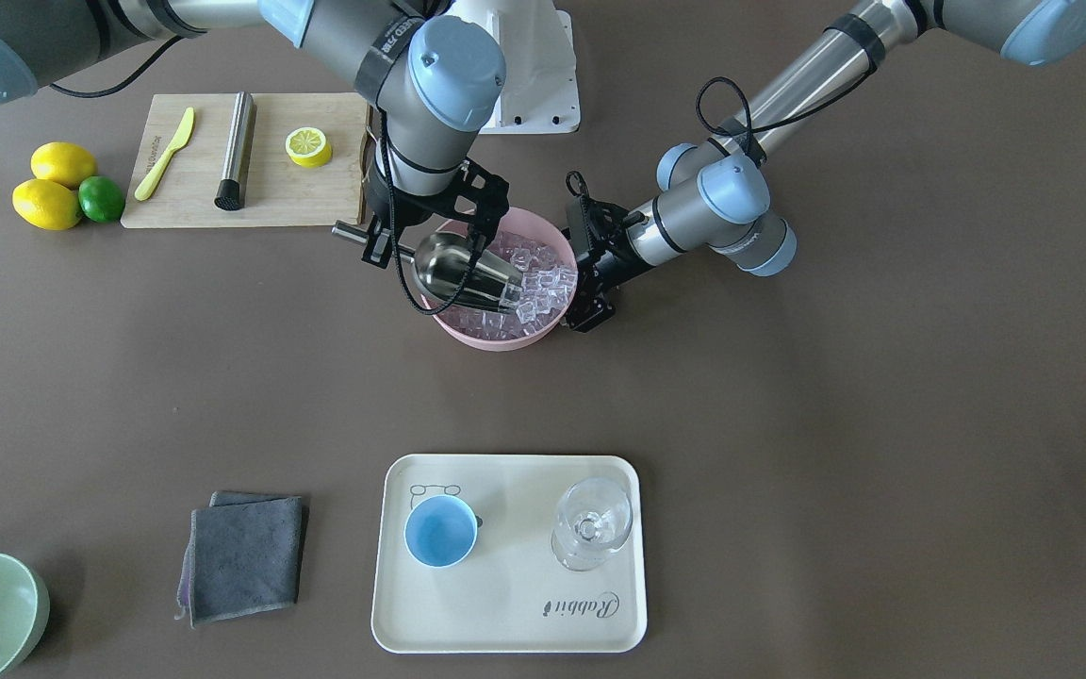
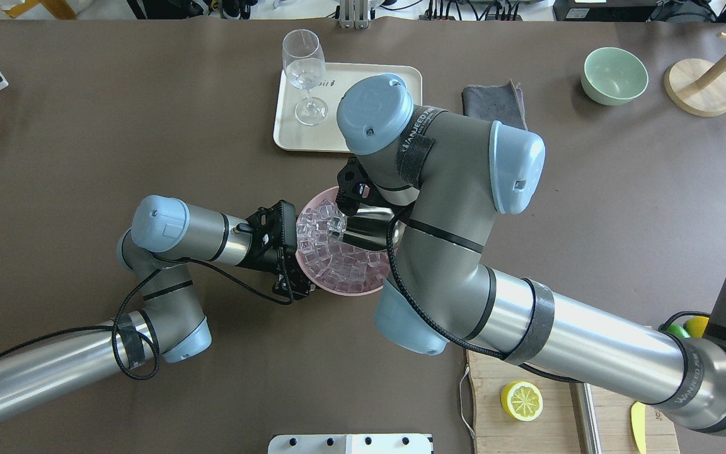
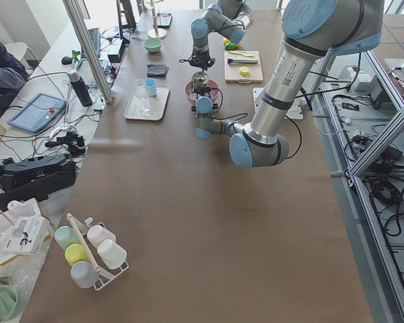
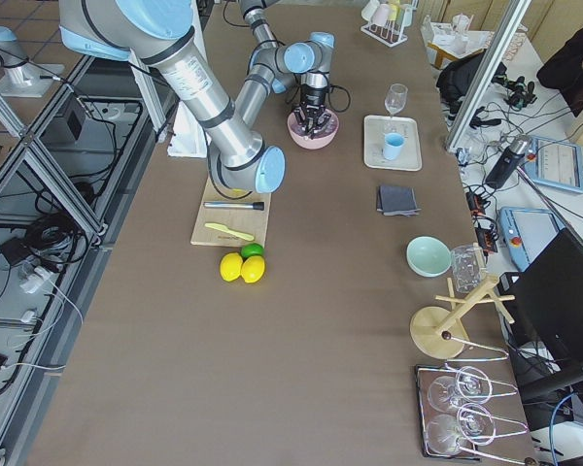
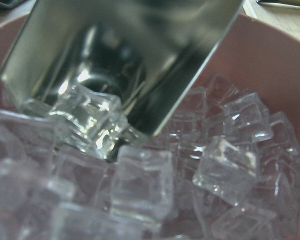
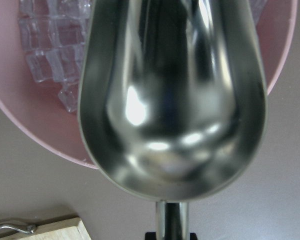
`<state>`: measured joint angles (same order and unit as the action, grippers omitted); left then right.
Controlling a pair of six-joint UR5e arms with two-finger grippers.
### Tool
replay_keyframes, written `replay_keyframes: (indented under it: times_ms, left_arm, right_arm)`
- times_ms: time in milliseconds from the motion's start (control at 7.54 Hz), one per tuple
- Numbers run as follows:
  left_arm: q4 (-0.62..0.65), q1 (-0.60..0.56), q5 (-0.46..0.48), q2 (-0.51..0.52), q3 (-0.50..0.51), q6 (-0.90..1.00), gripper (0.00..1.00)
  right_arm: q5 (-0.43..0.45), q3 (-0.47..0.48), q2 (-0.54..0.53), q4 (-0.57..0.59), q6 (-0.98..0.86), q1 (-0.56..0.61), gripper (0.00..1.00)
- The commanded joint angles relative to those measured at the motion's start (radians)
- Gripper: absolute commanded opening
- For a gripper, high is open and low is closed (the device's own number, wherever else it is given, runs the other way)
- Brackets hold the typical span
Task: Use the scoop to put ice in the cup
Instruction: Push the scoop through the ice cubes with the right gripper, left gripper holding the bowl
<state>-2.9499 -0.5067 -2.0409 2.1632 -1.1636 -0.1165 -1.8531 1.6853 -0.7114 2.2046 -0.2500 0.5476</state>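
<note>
The ice point(image 1: 543, 283) fills a pink bowl point(image 1: 496, 339) in the upper centre of the front-facing view. The scoop point(image 1: 463, 273) lies tilted into the bowl with its open lip down among the cubes, and the left wrist view shows a few cubes at its mouth. The right end effector point(image 1: 378, 240) pinches the scoop's tubular handle just left of the bowl. The left end effector point(image 1: 590, 288) sits against the bowl's right rim. I cannot tell whether it is clamped there or spread. The cup point(image 1: 440, 531) stands upright and empty on a cream tray point(image 1: 505, 613) at the lower centre of the surface point(image 1: 788, 424), well apart from the bowl. A stemmed glass point(image 1: 592, 523) stands to its right.
</note>
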Motion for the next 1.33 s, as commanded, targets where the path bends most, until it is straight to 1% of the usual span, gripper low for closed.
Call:
replay_keyframes:
  times_ms: [0,265,531,663,1194]
  left_arm:
    - [0.003,0.001,-0.001,0.0,0.001,0.0,0.98]
    - [0.003,0.004,-0.001,0.0,0.001,0.0,0.98]
    - [0.002,0.004,-0.002,0.0,0.001,0.0,0.98]
    - [0.003,0.004,-0.002,0.0,-0.001,0.0,0.98]
    - [0.003,0.004,-0.002,0.0,-0.001,0.0,0.98]
  right_arm:
    - [-0.005,0.033,-0.028,-0.037,0.056,0.0,0.0]
    - [-0.005,0.037,-0.037,-0.054,0.075,0.0,0.0]
    - [-0.005,0.037,-0.052,-0.109,0.118,0.0,0.0]
    - [-0.006,0.047,-0.056,-0.109,0.118,0.002,0.0]
    - [-0.006,0.129,-0.114,-0.114,0.13,0.002,0.0]
